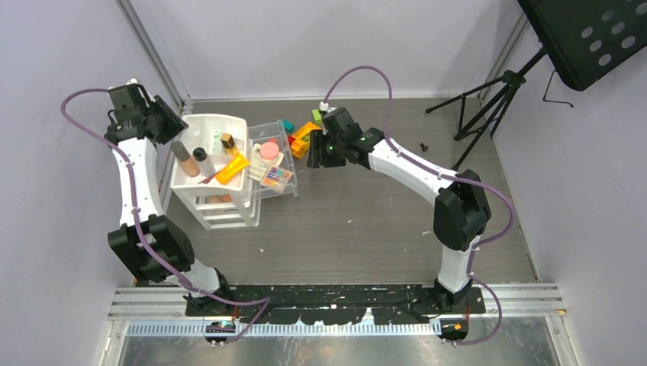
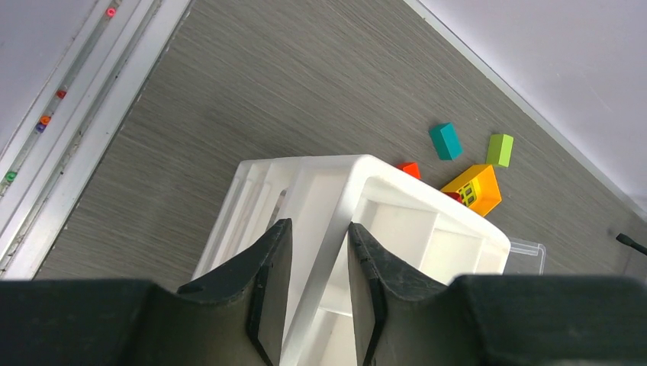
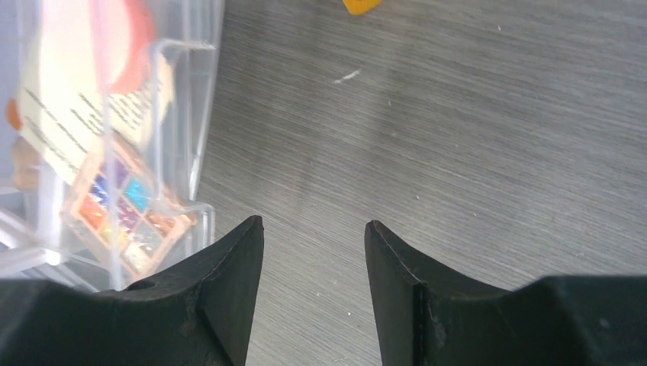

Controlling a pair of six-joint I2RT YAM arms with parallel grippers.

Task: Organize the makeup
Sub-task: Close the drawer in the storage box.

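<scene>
A white organiser [image 1: 197, 126] holds a beige tube, a grey tube, an orange tube [image 1: 233, 169] and a gold-black lipstick [image 1: 227, 143]. Against its right side, a clear tray [image 1: 284, 131] holds a pink compact [image 1: 268, 149] and an eyeshadow palette [image 1: 276, 177]. My left gripper [image 1: 166, 123] straddles the organiser's back left wall [image 2: 397, 221], fingers [image 2: 271, 267] closed against it. My right gripper [image 1: 314, 156] is open and empty, well above bare table just right of the clear tray [image 3: 191, 114]. The palette [image 3: 126, 213] and compact [image 3: 126, 38] show through the tray.
Toy blocks lie behind the tray: a yellow-and-red brick [image 2: 477, 191], a teal one [image 2: 445, 141], a green one [image 2: 500, 149] and a red one [image 2: 410, 169]. A black music stand's tripod [image 1: 488, 99] stands back right. Walls close three sides.
</scene>
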